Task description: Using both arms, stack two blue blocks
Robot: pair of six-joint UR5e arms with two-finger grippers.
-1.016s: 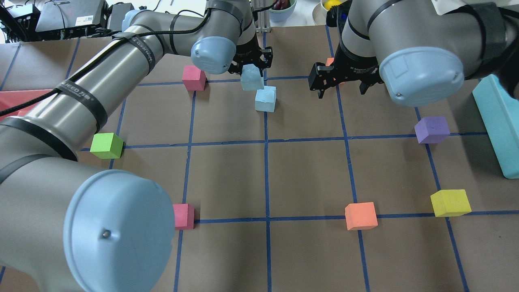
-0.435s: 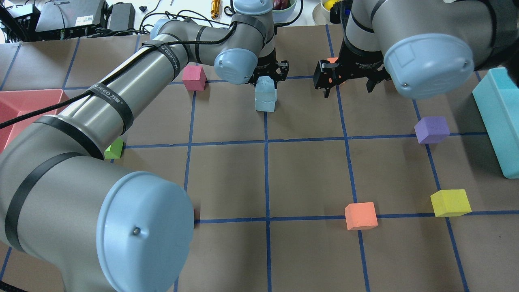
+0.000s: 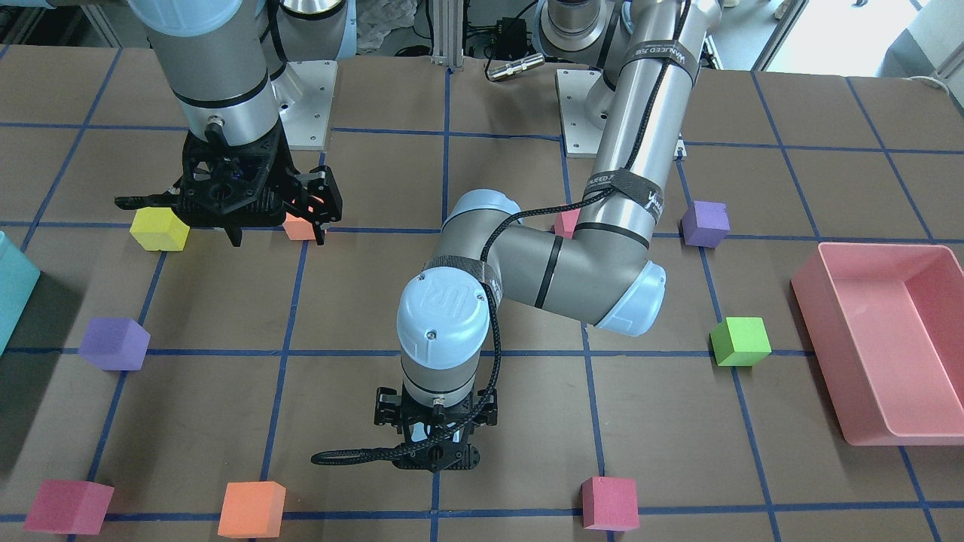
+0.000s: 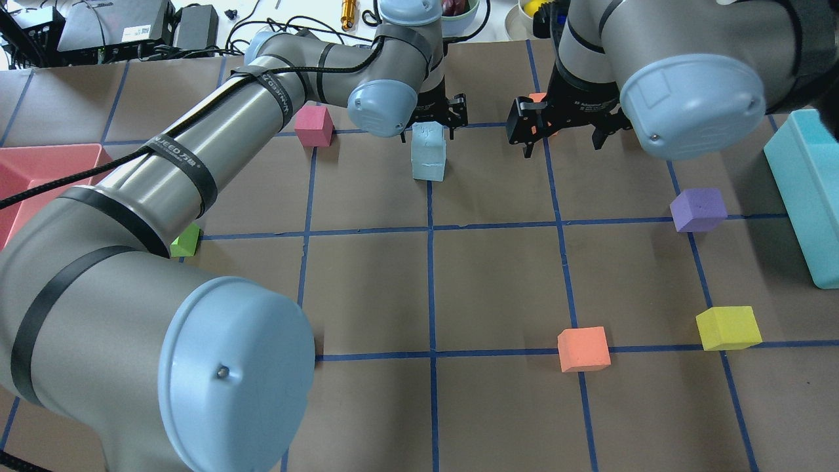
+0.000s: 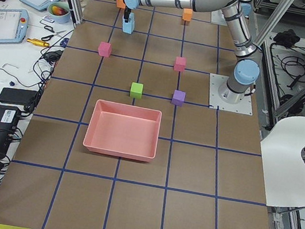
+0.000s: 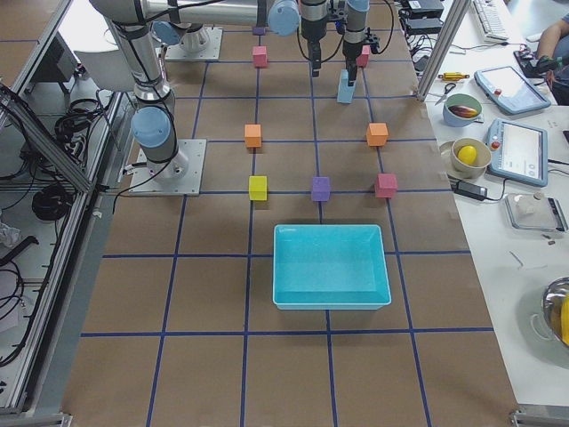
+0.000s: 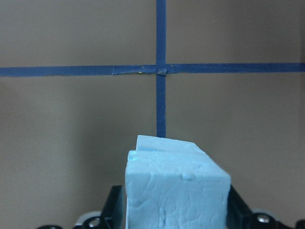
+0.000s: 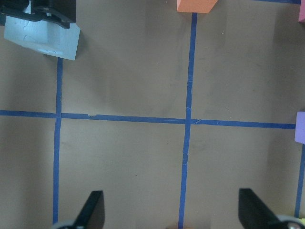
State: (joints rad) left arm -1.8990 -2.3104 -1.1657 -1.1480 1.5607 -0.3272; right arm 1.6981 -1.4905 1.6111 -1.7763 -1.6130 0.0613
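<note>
Blue blocks are stacked: the upper blue block (image 4: 429, 136) sits on the lower blue block (image 4: 429, 169), faces touching, at the far centre of the surface (image 4: 498, 282), on a blue tape line (image 4: 430, 210). In my left wrist view, the lower block's far edge shows just past the upper one, so the two are slightly offset. My left end effector (image 4: 432, 126) is releasing the upper blue block, one finger on each side. To the right, my right end effector (image 4: 562, 147) is released, fingers spread wide, hovering above the surface just in front of an orange cube (image 4: 537, 98). Further right lie a purple cube (image 4: 699, 210) and a teal bin (image 4: 806, 196).
</note>
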